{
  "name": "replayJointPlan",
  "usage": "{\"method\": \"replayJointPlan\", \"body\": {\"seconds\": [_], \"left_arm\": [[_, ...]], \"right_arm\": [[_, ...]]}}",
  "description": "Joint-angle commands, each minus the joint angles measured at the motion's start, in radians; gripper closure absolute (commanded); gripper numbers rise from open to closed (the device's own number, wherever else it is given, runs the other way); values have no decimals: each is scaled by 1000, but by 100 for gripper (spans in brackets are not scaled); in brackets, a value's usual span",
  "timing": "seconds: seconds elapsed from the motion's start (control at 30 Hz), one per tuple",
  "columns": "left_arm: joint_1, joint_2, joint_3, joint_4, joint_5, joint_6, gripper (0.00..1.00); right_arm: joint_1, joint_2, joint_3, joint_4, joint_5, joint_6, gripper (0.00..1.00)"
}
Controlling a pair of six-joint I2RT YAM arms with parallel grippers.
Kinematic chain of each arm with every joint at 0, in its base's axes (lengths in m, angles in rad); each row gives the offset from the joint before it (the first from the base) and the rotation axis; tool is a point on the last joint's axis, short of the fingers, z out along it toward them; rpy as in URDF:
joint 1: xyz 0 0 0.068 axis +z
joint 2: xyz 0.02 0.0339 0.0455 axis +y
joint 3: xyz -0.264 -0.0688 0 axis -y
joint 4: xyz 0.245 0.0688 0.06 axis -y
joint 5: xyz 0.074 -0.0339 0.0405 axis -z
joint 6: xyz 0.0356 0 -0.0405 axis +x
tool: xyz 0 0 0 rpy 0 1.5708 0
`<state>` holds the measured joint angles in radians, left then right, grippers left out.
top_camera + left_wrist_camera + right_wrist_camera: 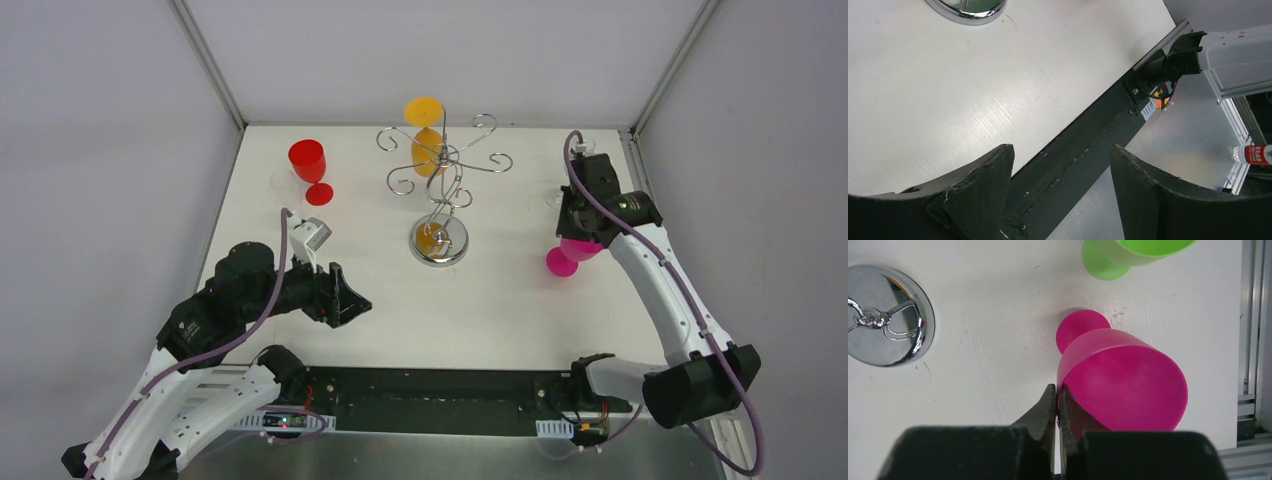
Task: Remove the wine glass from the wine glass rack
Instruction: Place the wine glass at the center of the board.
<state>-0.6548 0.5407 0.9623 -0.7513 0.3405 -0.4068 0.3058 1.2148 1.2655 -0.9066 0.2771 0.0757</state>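
The rack (440,190) stands mid-bench, its chrome base (438,242) on the white bench (500,310), and that base also shows at the left edge of the right wrist view (883,315). An orange glass (424,112) hangs upside down from one of the curled arms at the back of the rack, foot uppermost. Well to the right of the rack, the right jaws are clenched on a pink glass (1123,380). They seem to pinch the thin wall at its rim, one finger outside and one inside, though the rim edge is hard to make out there. The pink glass is tilted, its foot (560,262) pointing toward the rack and its bowl under the right arm (650,270). Just beyond it a green glass (1105,265) rests on the bench. At the left back a red glass (308,160) stands upright, well apart from the rack. The left jaws are spread wide and grasp nothing, and they hover over the near part of the bench, in front of the rack and to its left.
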Motion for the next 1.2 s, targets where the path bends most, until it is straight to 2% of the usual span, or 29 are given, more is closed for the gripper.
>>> {"method": "replayJointPlan", "body": {"seconds": [0.0, 0.27, 1.17], "left_arm": [[-5, 2, 36, -17, -31, 30, 28], [-5, -24, 47, -46, -70, 51, 27], [-5, -39, 45, -81, -88, 54, 20]], "right_arm": [[-40, 57, 36, 47, -52, -11, 100], [-79, 137, 85, 28, -94, -6, 100], [-81, 239, 105, 44, -23, 3, 100]]}}
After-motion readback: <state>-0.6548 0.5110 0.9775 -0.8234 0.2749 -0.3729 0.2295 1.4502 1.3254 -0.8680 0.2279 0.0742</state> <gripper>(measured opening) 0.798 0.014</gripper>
